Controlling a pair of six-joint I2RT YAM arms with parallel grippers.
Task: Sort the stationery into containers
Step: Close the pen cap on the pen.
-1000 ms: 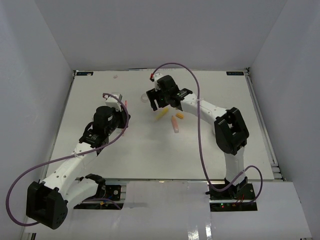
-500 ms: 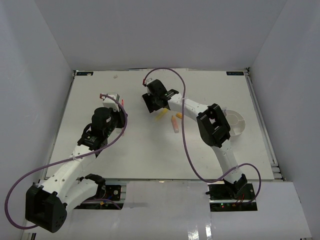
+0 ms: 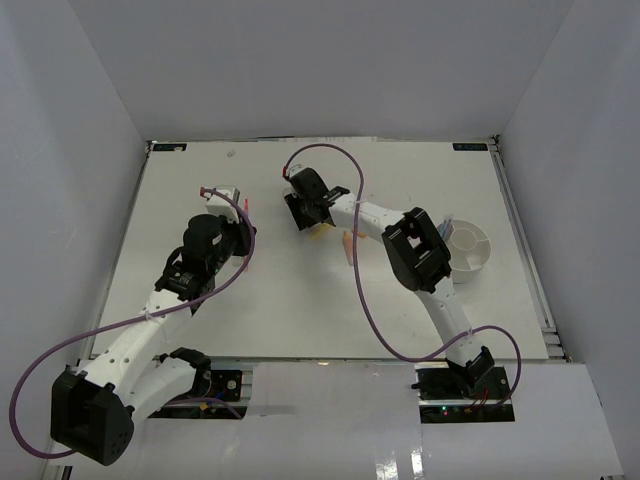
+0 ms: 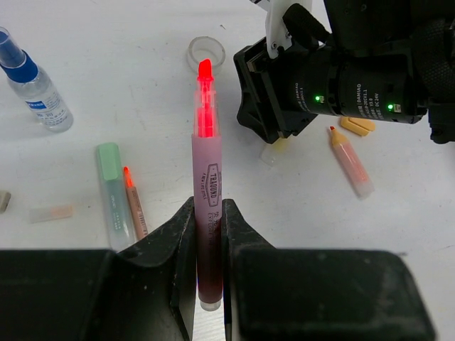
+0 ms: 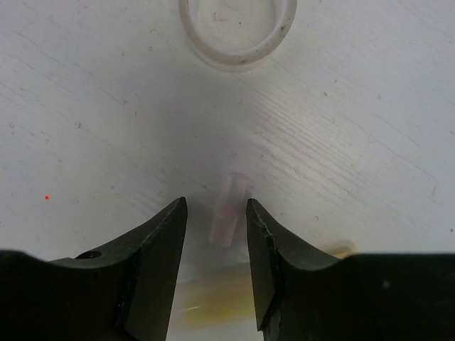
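Left claw point(image 4: 208, 207): shut tight on the pink marker point(image 4: 206, 153). It grips the lower barrel, so the bare red tip points away, free of the jaws.
Right claw point(image 5: 213, 207): low over the desk point(image 5: 85, 106), with the jaws part way apart, one on each side of a small pale cap point(image 5: 229, 199). A gap shows on both sides, so it grips nothing yet.
Cap: lies flat along the jaws, which suits a pinch across its width. I judge it may belong to the uncapped marker.
Ring point(image 5: 234, 62): flat on the desk, just beyond the cap and apart from it.
Loose stationery: the bottle point(image 4: 35, 89), green marker point(image 4: 114, 192) and orange pen point(image 4: 134, 202) wait on the desk, not yet sorted.
Tub point(image 3: 488, 250): well apart to the right, beside the right arm.
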